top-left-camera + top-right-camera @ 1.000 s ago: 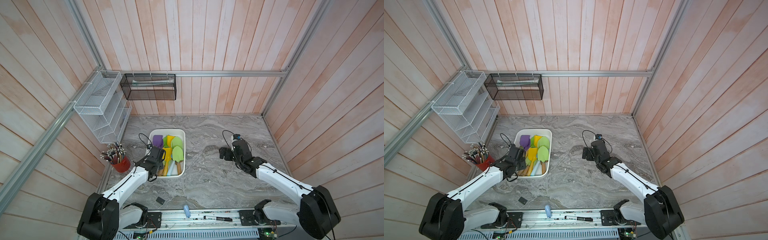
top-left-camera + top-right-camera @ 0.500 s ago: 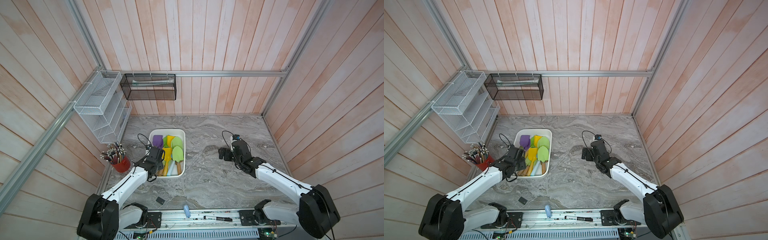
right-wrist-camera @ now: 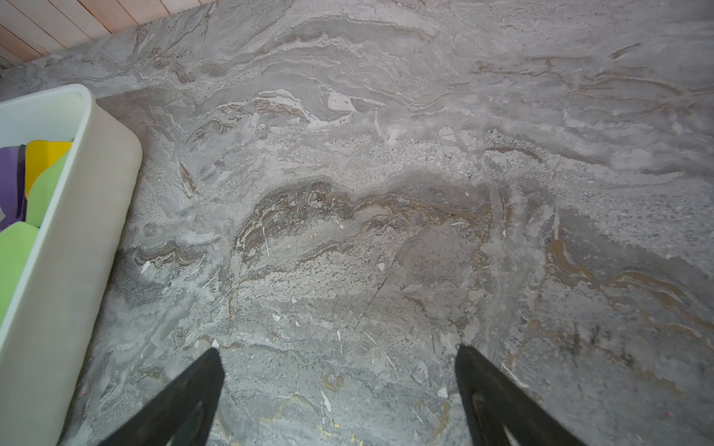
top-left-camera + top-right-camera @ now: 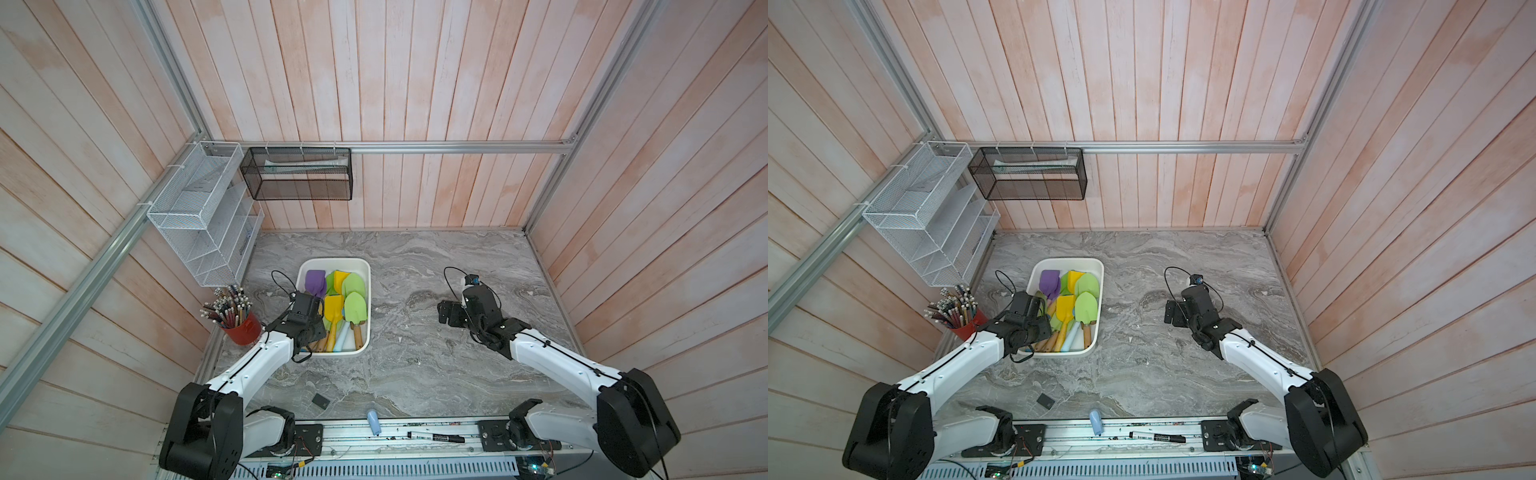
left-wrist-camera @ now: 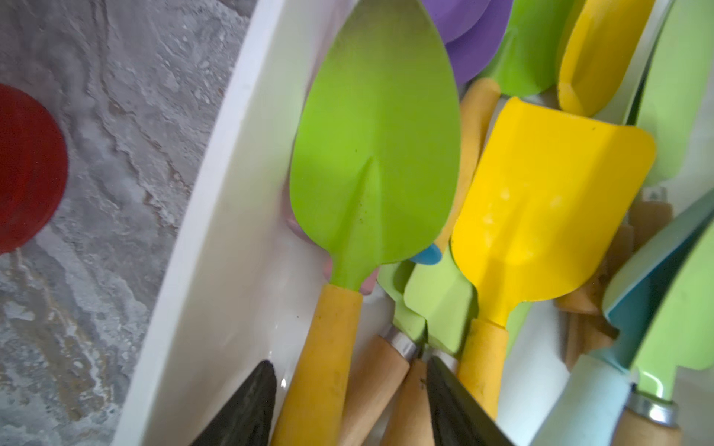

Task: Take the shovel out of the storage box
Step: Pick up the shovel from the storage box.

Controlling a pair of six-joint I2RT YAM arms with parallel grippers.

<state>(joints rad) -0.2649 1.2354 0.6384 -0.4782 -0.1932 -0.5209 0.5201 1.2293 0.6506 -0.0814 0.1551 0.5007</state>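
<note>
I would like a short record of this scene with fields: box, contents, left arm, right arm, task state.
box: white storage box on the table
contents: green shovel, yellow shovel and others
left arm: left gripper inside the box, jaws apart around handles; grip unclear
right arm: right gripper open over the table
task state: no shovel out yet

High top views look down; close wrist views share storage box (image 5: pixel 247 216).

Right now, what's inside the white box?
In the storage box lie a purple shovel, a yellow shovel, a green shovel and more, piled over wooden handles. The left end effector reaches in among them. Whatever lies under the pile is covered.
</note>
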